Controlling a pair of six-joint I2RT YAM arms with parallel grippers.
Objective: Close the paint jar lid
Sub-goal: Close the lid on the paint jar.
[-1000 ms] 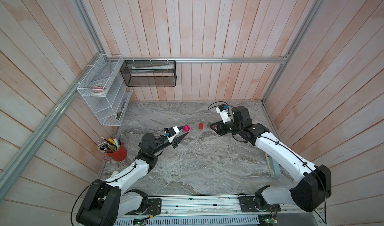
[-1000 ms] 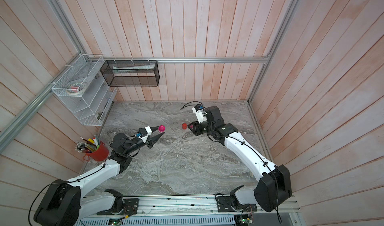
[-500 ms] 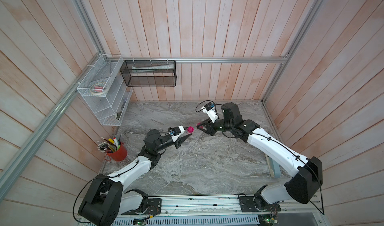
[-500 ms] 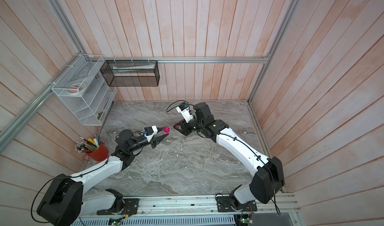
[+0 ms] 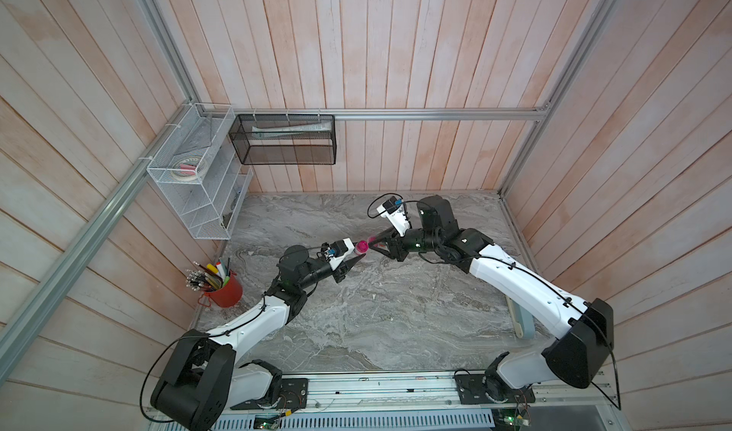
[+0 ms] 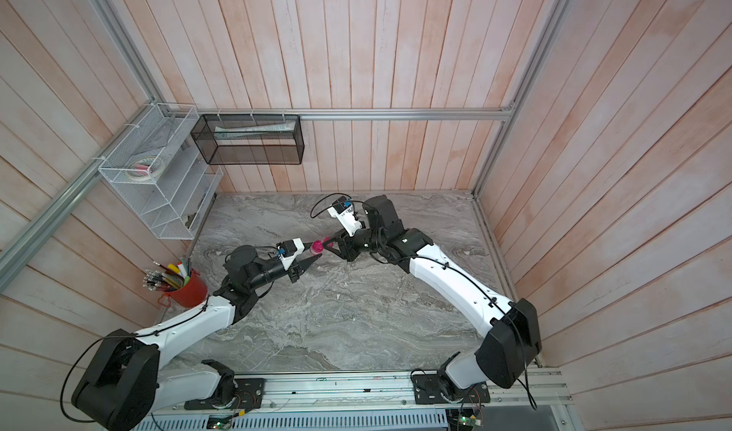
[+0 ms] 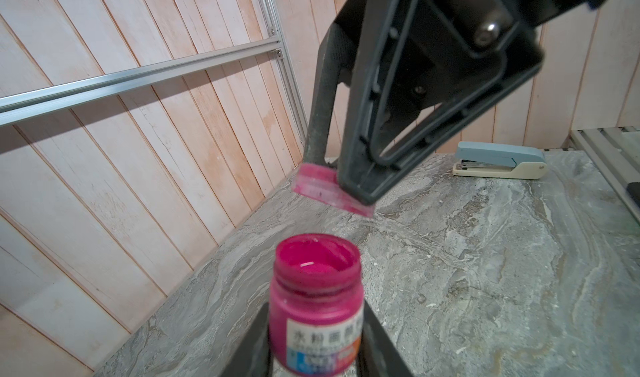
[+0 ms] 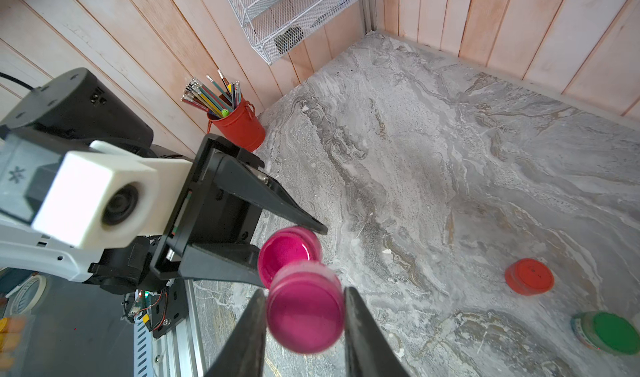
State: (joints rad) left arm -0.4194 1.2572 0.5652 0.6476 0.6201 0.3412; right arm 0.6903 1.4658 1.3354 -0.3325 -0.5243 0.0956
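My left gripper is clamped on the open magenta paint jar, above the middle of the marble table. My right gripper pinches the magenta lid just right of the jar's mouth, apparently not touching.

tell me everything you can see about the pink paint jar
The paint jar is small, round, plastic-looking, full of magenta paint, with a threaded neck and printed label. It is open, mouth up, gripped at its sides by the left gripper. Its lid, in the right gripper, hovers tilted just above, not touching.
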